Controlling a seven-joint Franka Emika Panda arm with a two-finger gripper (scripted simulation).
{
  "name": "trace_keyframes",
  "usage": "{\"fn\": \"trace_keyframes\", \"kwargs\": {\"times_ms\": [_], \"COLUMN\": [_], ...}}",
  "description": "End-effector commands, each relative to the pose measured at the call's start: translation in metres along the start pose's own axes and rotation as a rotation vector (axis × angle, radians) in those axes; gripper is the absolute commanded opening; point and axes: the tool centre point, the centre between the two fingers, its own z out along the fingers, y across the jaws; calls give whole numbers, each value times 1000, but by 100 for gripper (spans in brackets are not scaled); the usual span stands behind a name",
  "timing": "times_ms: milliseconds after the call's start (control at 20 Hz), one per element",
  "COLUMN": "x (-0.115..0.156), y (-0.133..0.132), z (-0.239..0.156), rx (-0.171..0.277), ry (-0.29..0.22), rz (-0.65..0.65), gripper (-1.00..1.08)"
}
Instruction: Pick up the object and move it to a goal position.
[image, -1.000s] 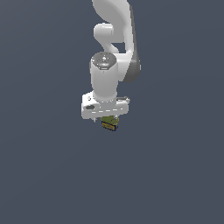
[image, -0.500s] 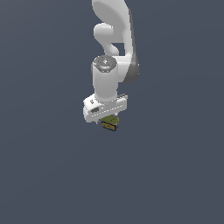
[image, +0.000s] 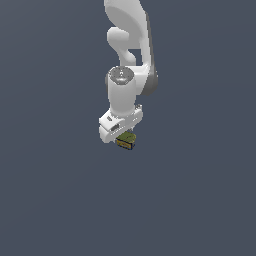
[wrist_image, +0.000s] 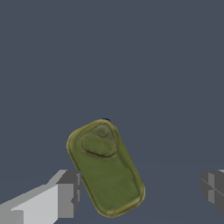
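Wrist view: gripper (wrist_image: 141, 192) spread wide, fingers (wrist_image: 65, 192) flanking the object (wrist_image: 106, 168) without contact, nothing held. Object sits between them, skewed. Looks small, rigid, light, with rounded, possibly slick edges; pinch the long flat sides mid-length. Exterior view: object (image: 125, 140) directly under the white gripper (image: 123, 136).

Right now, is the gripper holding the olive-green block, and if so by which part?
Nothing is held. In the wrist view the gripper is open: one fingertip sits next to the olive-green block, the other stands well clear of it.
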Motion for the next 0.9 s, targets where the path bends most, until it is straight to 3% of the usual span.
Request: {"fn": "trace_keyframes", "kwargs": {"times_ms": [0,450,850], "x": [-2,-8,-12], "y": [-4,-16,-23], "z": [4,16,22], "rx": [2,7,9], "ry": [2,9,14], "rz": [-70,-300,-422], "gripper": [100,100,100]}}
